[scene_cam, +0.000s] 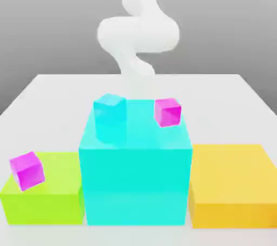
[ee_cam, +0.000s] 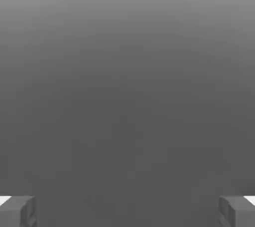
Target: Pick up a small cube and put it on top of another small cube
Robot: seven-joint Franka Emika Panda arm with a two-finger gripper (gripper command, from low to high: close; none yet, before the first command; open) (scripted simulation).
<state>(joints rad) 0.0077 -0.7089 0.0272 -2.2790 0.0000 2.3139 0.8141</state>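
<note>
A small cyan cube (scene_cam: 110,111) rests on top of the big cyan block (scene_cam: 135,180), toward the exterior view's left. On the same block, toward the right, stands a small magenta cube (scene_cam: 167,112). A second small magenta cube (scene_cam: 27,170) sits tilted on the low green block (scene_cam: 46,199). My white arm (scene_cam: 138,31) rises behind the blocks, well above them. In the hand view my gripper (ee_cam: 127,211) is open, its two grey fingertips (ee_cam: 17,210) far apart with nothing between them, facing plain grey background.
A low orange-yellow block (scene_cam: 233,185) stands at the exterior view's right of the cyan block. All three blocks sit in a row near the front of a white table (scene_cam: 59,91), which stretches back toward the arm.
</note>
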